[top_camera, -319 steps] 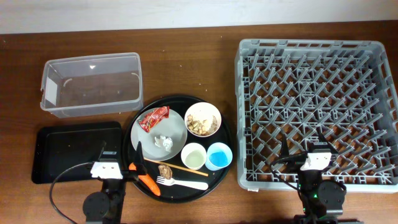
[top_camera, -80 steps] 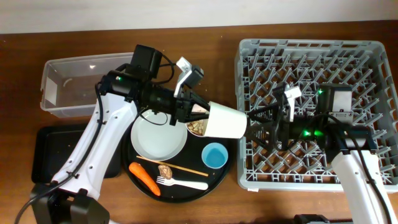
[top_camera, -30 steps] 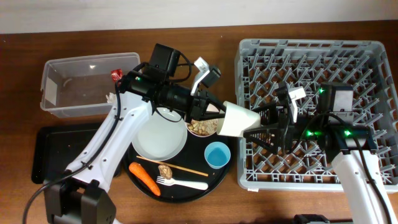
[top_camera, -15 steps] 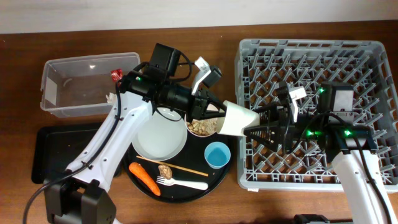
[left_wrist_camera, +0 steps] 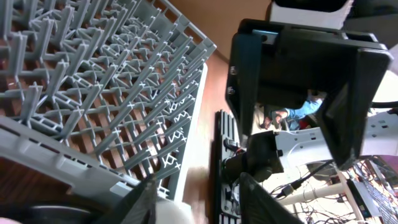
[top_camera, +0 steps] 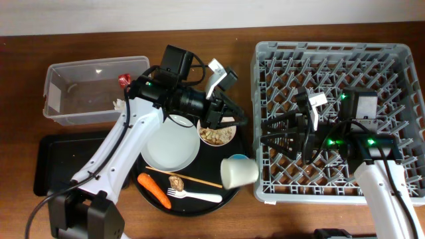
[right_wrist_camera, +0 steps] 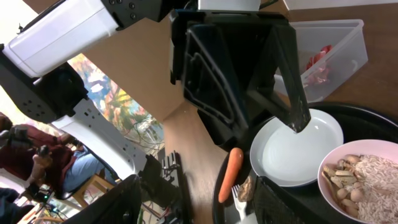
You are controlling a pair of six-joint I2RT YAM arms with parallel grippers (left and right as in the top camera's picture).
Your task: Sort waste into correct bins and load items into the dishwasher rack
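Note:
The pale cup (top_camera: 239,172) lies on its side at the right edge of the round black tray (top_camera: 142,192), over the spot of the blue cup, which is mostly hidden. My left gripper (top_camera: 238,113) hangs open and empty above the bowl (top_camera: 216,136) of food scraps. My right gripper (top_camera: 263,135) is open and empty at the left rim of the grey dishwasher rack (top_camera: 398,50), facing the left one. The white plate (top_camera: 171,146), carrot (top_camera: 154,189), fork (top_camera: 196,196), chopsticks (top_camera: 189,177) and brown scrap (top_camera: 176,181) are on the tray. In the left wrist view a pale blur (left_wrist_camera: 180,214) shows low by my left gripper (left_wrist_camera: 205,202).
The clear tub (top_camera: 96,89) at back left holds the red wrapper (top_camera: 123,79) and a white tissue (top_camera: 118,103). The shallow black tray (top_camera: 60,159) sits in front of it. In the right wrist view my right gripper (right_wrist_camera: 199,205) faces the carrot (right_wrist_camera: 231,174) and plate (right_wrist_camera: 298,152).
My left gripper opened and the pale cup dropped from between the two grippers onto the round tray's right edge. My right gripper's jaws narrowed without taking hold of it.

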